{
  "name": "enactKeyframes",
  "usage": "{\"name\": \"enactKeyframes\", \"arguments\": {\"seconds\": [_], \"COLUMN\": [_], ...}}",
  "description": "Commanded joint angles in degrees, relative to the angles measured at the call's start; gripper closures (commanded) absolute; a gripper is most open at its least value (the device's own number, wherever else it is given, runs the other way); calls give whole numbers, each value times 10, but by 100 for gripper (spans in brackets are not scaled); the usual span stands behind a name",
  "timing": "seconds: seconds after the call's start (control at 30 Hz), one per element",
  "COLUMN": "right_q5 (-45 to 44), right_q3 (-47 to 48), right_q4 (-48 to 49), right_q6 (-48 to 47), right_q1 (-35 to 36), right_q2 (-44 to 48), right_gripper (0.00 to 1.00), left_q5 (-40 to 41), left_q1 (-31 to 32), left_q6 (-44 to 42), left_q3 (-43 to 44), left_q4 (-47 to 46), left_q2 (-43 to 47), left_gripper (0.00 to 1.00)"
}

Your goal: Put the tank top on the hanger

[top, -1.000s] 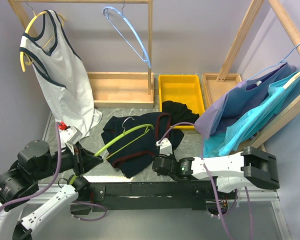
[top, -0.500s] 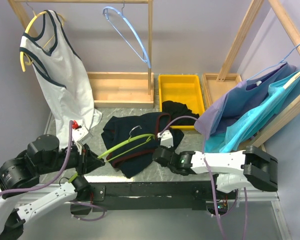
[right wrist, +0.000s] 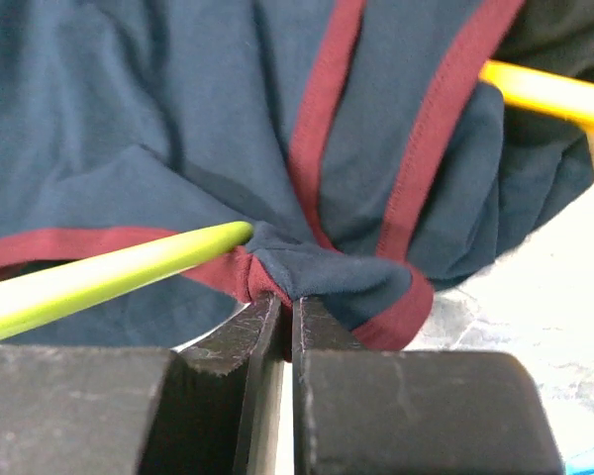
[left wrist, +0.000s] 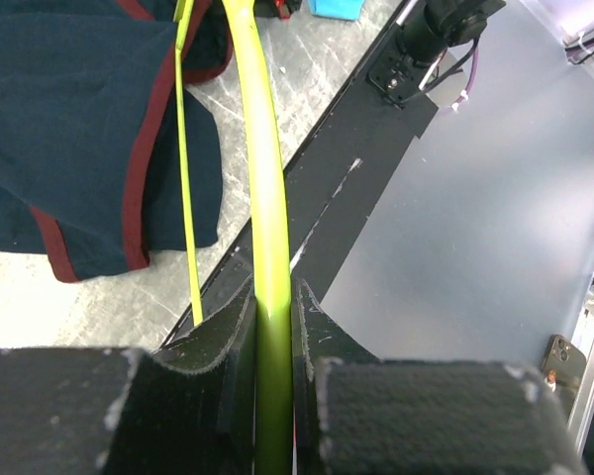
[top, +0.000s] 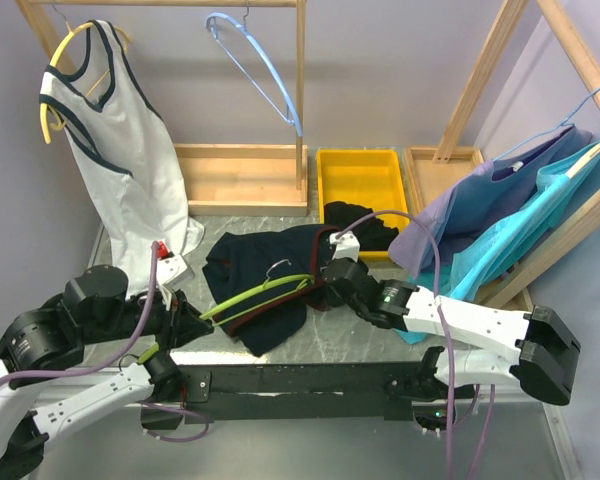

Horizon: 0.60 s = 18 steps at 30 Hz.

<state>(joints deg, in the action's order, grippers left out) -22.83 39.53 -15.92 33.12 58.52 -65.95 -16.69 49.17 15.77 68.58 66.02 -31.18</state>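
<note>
The dark navy tank top (top: 265, 290) with dark red trim lies crumpled on the table. The lime-green hanger (top: 260, 290) lies across it, its metal hook (top: 278, 266) pointing to the far side. My left gripper (top: 192, 318) is shut on the hanger's left end; in the left wrist view the green bar (left wrist: 262, 178) runs out from between the fingers (left wrist: 274, 297) over the tank top (left wrist: 69, 119). My right gripper (top: 327, 276) is shut on a fold of the top's red-trimmed edge (right wrist: 307, 272), jaws (right wrist: 287, 302) pinching cloth right beside the hanger's tip (right wrist: 208, 242).
A white tank top (top: 125, 160) on a yellow hanger and a light blue hanger (top: 260, 65) hang from the back rack. A yellow bin (top: 360, 180) with a black garment (top: 365, 220) stands behind. Blue garments (top: 510, 225) hang on the right rack.
The right gripper has shut on the top's trim and moved toward the far side with it. The left arm has barely moved, the hanger still across the top.
</note>
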Motion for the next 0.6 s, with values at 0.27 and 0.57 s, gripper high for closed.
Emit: {"name": "enactKeyframes", "arguments": {"seconds": [0.27,0.57], "right_q5": [29,54], "right_q3": [74,66], "right_q4": [-22,-12], "right_q6": [-49,-54], "right_q1": [-39,-74], "right_q2": [-20,-23], "right_gripper": [92,92], "left_q5": [13,-26], "left_q1": [3,3], "left_q6": [-14,-20], "left_q3": [88,52], "left_q4": [-29,-24], "left_q2": [-19,-23], "left_gripper": [99,99]}}
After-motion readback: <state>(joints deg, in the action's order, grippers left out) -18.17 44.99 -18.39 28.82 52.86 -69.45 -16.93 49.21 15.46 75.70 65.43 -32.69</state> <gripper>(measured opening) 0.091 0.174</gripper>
